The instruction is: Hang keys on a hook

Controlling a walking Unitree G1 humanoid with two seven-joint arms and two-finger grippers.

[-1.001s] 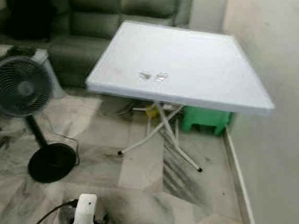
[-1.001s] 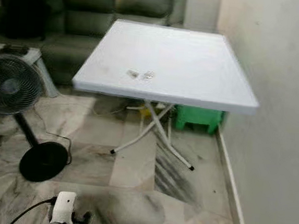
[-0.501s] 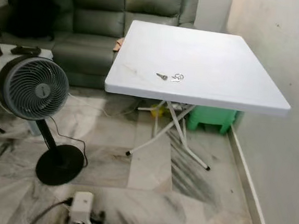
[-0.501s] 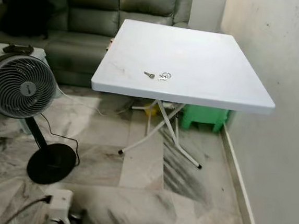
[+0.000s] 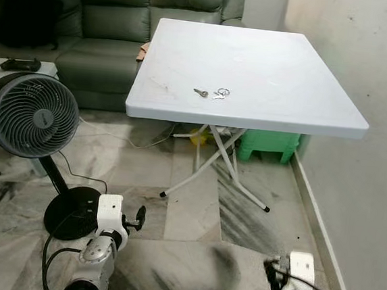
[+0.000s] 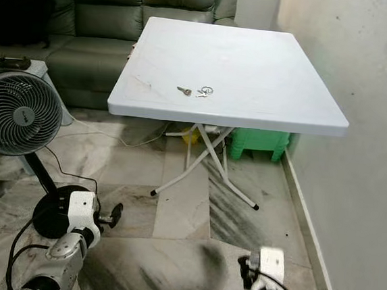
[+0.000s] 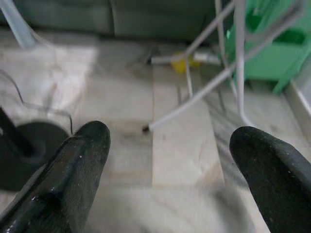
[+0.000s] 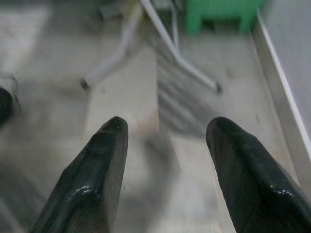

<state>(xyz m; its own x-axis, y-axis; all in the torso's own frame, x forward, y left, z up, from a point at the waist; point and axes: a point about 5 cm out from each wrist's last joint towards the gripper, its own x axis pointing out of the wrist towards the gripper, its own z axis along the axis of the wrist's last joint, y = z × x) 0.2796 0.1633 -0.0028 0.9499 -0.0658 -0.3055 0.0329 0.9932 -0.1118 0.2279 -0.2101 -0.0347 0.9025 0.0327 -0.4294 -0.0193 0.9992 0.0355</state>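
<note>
Room: marble-patterned tile floor [image 5: 194,220], pale wall on the robot's right, sofa at the far side; landmark for all places is the white folding table [image 5: 279,91].
Left gripper [image 7: 167,160]: higher than the table top, well short of the table's near edge; fingers [image 7: 77,165] spread wide apart, nothing between them.
Right gripper [image 8: 165,165]: likewise higher than the table top, near side of the table, toward the wall; fingers [image 8: 99,170] parted and empty.
Pedestal fan [image 5: 30,114]: standing on the floor off the table's left near corner, cord trailing on the tiles.
Table legs [image 5: 216,160]: crossed white tubes under the top, reaching out toward the robot.
Green stool [image 5: 268,145]: under the table, wall side.
Keys [image 5: 213,92]: lying flat on the table top, close behind its near edge, left of middle; one key and a ring with more, just beside each other.
Sofa [image 5: 102,28]: dark green, beyond the table's far left side.
Hook: none made out.
Step in hand, judged: approach to the table, pick-up not yet begun.
Doing it well: stop square to the near edge, clear of the legs and fan cord; bring one arm above the top, come down over the ring, pinch there since flat keys slide.
Writing, brands: fan hub bears a small mark, too small to read; nothing else legible.
</note>
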